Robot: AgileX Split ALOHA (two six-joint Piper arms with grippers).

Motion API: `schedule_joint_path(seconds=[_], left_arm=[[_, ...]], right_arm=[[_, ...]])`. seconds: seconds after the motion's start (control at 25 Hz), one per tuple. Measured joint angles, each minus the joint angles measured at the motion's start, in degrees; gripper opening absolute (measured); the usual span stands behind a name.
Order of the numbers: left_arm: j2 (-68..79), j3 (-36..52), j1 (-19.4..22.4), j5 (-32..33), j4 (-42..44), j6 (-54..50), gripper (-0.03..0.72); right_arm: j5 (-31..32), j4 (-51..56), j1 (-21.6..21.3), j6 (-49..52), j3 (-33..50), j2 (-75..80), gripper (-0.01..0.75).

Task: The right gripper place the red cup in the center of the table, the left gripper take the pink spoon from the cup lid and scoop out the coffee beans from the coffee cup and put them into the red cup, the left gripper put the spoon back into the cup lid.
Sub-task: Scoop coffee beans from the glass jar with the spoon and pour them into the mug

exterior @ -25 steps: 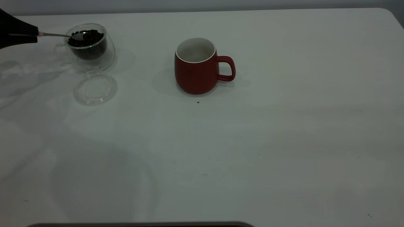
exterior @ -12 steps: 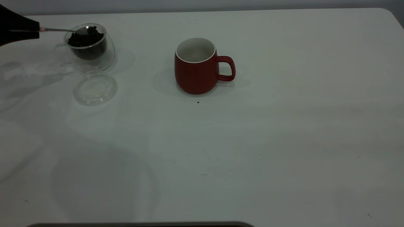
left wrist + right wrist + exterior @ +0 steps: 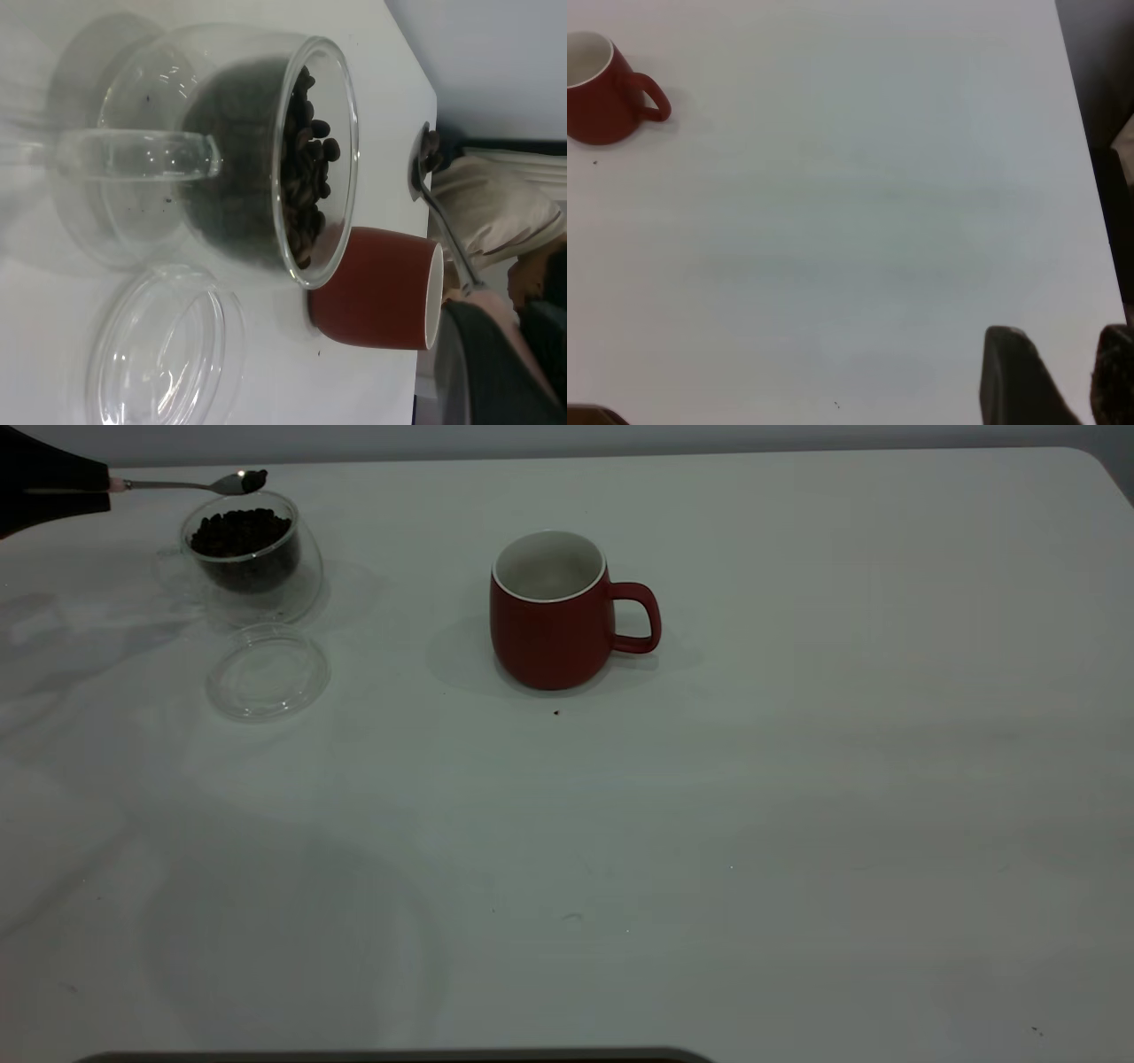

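the left gripper, clamped on the spoon, has lifted it, with a few beans, clear above the coffee cup, so the carry to the central red cup comes next; the right gripper sits apart, parked.

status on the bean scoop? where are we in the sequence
Done: red cup stands mid-table, looks empty inside.

In hand: left gripper, at the table's far left edge, holds the spoon level above the glass coffee cup, a few beans in its bowl.

Left: carry the beans over and tip them into the red cup, then lay the spoon on the lid. Right gripper sits clear, off the table's right side.
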Motion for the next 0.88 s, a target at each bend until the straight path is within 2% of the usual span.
schedule_joint_path(seconds=[0.24, 0.88], left_arm=[[0.0, 0.0, -1.9, 0.0, -0.1, -0.4, 0.113], [0.0, 0.0, -15.5, 0.0, -0.3, -1.7, 0.113]], right_arm=[[0.0, 0.0, 0.0, 0.0, 0.0, 0.0, 0.241], [0.0, 0.0, 0.0, 0.0, 0.0, 0.0, 0.241]])
